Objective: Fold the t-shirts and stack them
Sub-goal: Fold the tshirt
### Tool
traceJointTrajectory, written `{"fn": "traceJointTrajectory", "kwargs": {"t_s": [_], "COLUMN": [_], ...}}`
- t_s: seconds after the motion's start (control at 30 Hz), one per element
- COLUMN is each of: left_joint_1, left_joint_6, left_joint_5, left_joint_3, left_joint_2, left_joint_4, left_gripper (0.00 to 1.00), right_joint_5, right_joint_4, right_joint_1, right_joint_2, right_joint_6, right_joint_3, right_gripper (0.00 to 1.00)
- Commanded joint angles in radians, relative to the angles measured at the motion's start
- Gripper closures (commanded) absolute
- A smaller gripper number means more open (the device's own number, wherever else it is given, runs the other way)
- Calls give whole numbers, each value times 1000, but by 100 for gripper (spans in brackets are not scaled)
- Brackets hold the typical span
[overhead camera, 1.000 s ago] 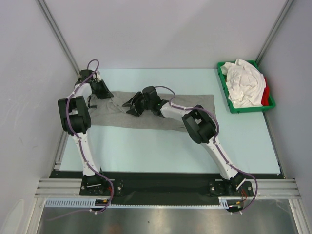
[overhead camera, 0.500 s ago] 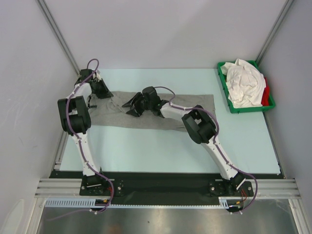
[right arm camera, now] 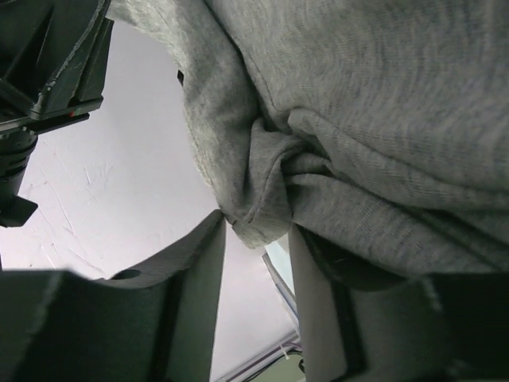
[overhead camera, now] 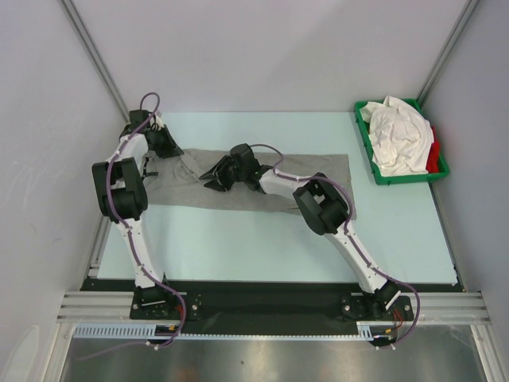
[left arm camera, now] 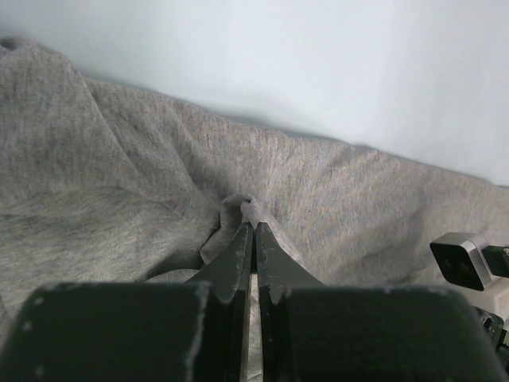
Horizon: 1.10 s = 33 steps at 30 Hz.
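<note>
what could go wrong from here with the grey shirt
The left gripper is shut on only a small pinch of the grey t-shirt; it may slip out on lifting.
The right gripper stands open around a bunched edge, so it may clamp several layers and fold crooked.
The grippers work close together and might collide.

Grey tee [overhead camera: 334, 165] spread centre, L end bunched, white tees [overhead camera: 398, 131] piled far R, red tee [overhead camera: 433, 157] beside

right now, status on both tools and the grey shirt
Left tool shut on a pinch of the heather grey cotton t-shirt. Right tool astride a bunched fold, grip unclear. Nothing blocking.
</note>
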Motion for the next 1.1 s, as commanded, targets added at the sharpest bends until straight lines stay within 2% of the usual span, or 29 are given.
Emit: {"fn": "traceJointTrajectory", "kwargs": {"t_s": [0.0,0.07,0.17,0.43,0.77,1.07], "left_joint_1": [-6,-6,-7,-7,-7,19], "left_joint_6": [0,1,1,12,-13,26], "left_joint_5": [26,28,25,-24,-55,-181], "left_joint_3": [0,-3,-6,-14,-50,-190], "left_joint_2": [-67,-70,-71,-110,-202,-314], "left_joint_4": [13,12,5,-40,-80,-125], "left_gripper": [95,96,98,100,100,100], "right_joint_5": [0,-3,-14,-86,-164,-216], "right_joint_4": [12,7,-5,0,58,35], "right_joint_1": [4,1,0,-10,-34,-28], "right_joint_2": [4,1,-13,-51,-88,-80], "right_joint_6": [17,17,35,66,60,37], "right_joint_3": [57,76,91,61,-56,-53], "right_gripper": [60,62,83,88,91,91]}}
